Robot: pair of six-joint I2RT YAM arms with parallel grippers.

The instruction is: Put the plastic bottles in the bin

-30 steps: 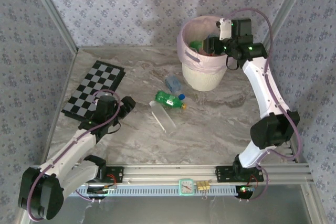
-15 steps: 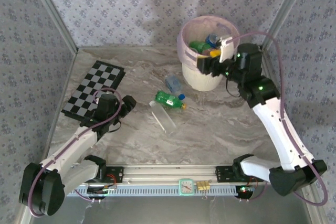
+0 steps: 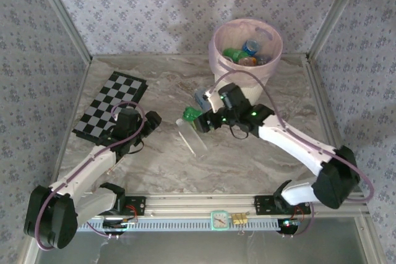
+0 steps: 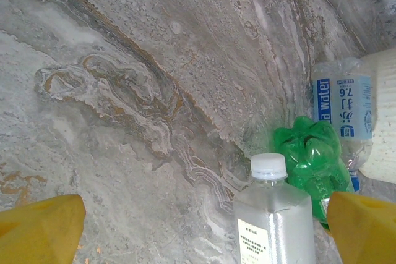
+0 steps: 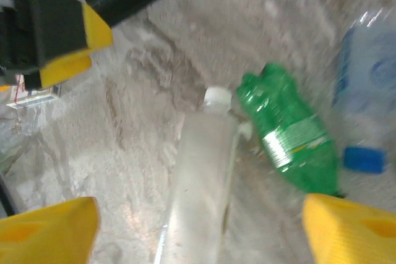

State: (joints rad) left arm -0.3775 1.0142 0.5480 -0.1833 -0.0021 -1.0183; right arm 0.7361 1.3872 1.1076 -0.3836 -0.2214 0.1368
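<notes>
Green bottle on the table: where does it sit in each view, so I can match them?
Top external: green bottle mid-frame, partly hidden.
Left wrist: green bottle lower right, base towards the camera.
Right wrist: green bottle right of centre, lying diagonally.
Shared landmark: the clear white-capped bottle lying alongside it.

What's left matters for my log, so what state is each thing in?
bin: upright, bottles inside
green bottle: lying down
clear bottle: lying down, capped
blue-labelled bottle: lying beside bin
left claw: open, empty
right claw: open, empty
checkered board: flat
</notes>
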